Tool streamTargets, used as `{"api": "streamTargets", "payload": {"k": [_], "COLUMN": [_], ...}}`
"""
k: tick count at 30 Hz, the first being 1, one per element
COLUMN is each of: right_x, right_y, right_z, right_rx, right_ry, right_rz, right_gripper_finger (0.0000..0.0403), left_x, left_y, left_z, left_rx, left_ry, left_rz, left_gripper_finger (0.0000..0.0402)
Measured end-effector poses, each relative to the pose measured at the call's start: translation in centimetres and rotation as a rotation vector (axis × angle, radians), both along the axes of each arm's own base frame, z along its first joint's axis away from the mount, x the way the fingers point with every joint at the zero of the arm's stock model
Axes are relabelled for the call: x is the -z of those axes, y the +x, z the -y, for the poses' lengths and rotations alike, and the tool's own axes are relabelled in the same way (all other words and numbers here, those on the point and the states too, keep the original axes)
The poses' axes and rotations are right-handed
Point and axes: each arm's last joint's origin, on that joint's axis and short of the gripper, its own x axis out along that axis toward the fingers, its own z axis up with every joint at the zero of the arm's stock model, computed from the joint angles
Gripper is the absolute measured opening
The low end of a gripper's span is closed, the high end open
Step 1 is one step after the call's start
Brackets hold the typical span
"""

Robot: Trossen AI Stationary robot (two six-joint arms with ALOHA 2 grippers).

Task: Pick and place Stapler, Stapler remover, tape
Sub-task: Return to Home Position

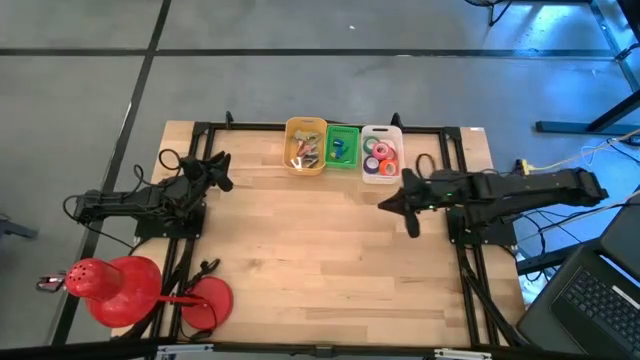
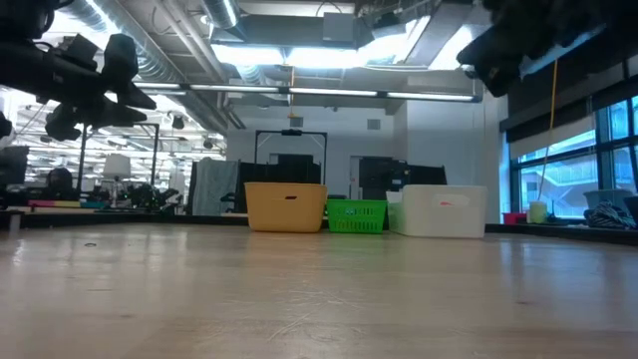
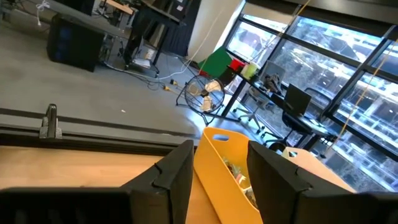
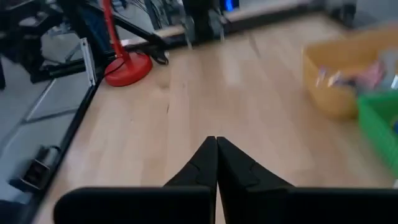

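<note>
Three bins stand in a row at the table's far edge. The yellow bin [image 1: 306,146] holds small mixed items, the green bin [image 1: 343,147] holds a blue thing, and the white bin [image 1: 381,153] holds several red, green and purple tape rolls [image 1: 379,155]. My left gripper [image 1: 222,170] hovers open above the table's left side, pointing at the yellow bin [image 3: 227,168]. My right gripper [image 1: 400,205] is shut and empty, hovering right of the table's middle, near the white bin. Which items are the stapler and stapler remover, I cannot tell.
A red lamp [image 1: 115,289] with a round red base [image 1: 205,303] sits at the table's near left corner. A black frame [image 1: 200,140] runs along the left, far and right edges. The bare wooden middle of the table [image 1: 320,250] lies between the arms.
</note>
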Motion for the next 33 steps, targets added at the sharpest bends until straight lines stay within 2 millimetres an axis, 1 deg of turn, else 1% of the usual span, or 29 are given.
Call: {"api": "streamTargets", "payload": {"k": [2, 7, 10, 13, 17, 21, 26, 29, 33], "right_x": [0.4, 2.2, 3.4, 4.8, 7.1, 8.6, 9.4, 9.1, 9.1], "right_y": [-1.2, -4.0, -5.2, -6.1, -7.2, -7.9, -8.4, -8.6, -8.6], "right_z": [0.1, 0.3, 0.4, 0.6, 1.1, 1.5, 1.6, 1.5, 1.5], "right_rx": [-0.036, -0.13, -0.134, -0.083, -0.018, 0.029, 0.038, 0.013, 0.007], "right_ry": [-0.075, -0.345, -0.41, -0.423, -0.405, -0.391, -0.388, -0.387, -0.388], "right_rz": [0.061, 0.216, 0.282, 0.323, 0.342, 0.379, 0.425, 0.472, 0.469], "right_gripper_finger": [0.0003, 0.0002, 0.0002, 0.0003, 0.0003, 0.0003, 0.0003, 0.0004, 0.0004], "left_x": [0.0, 0.0, 0.0, 0.0, 0.0, 0.0, 0.0, 0.0, 0.0], "left_y": [0.0, 0.0, 0.0, 0.0, 0.0, 0.0, 0.0, 0.0, 0.0], "left_z": [0.0, 0.0, 0.0, 0.0, 0.0, 0.0, 0.0, 0.0, 0.0], "left_rx": [0.0, 0.0, 0.0, 0.0, 0.0, 0.0, 0.0, 0.0, 0.0], "left_ry": [0.0, 0.0, 0.0, 0.0, 0.0, 0.0, 0.0, 0.0, 0.0], "left_rz": [0.0, 0.0, 0.001, 0.001, 0.001, 0.001, 0.0, 0.0, 0.001], "left_gripper_finger": [0.0141, 0.0142, 0.0143, 0.0143, 0.0143, 0.0143, 0.0143, 0.0143, 0.0143]}}
